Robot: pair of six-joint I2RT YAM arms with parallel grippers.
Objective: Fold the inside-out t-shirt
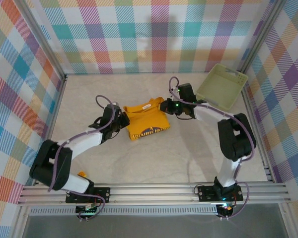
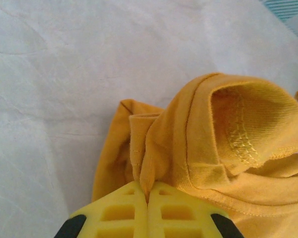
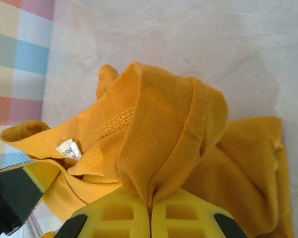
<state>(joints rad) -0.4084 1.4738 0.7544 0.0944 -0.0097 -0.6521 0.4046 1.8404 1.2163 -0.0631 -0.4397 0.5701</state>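
The inside-out t-shirt (image 1: 146, 120) is a mustard-orange bundle in the middle of the table, with dark printed lettering along its near edge and a white neck label (image 3: 67, 148). My left gripper (image 1: 123, 118) is at the shirt's left edge, shut on a pinch of its fabric (image 2: 150, 163). At the shirt's right edge my right gripper (image 1: 165, 106) is likewise shut on a raised fold of cloth (image 3: 164, 134). Between the two grippers the shirt's far edge is lifted a little off the table. Yellow fingers (image 2: 124, 210) (image 3: 184, 213) press together with cloth in the seam.
A pale green plastic basket (image 1: 222, 86) stands at the back right corner, just behind the right arm. The table is covered by a wrinkled white cloth (image 1: 154, 158), open in front of the shirt. Plaid walls (image 1: 139, 34) close in the back and both sides.
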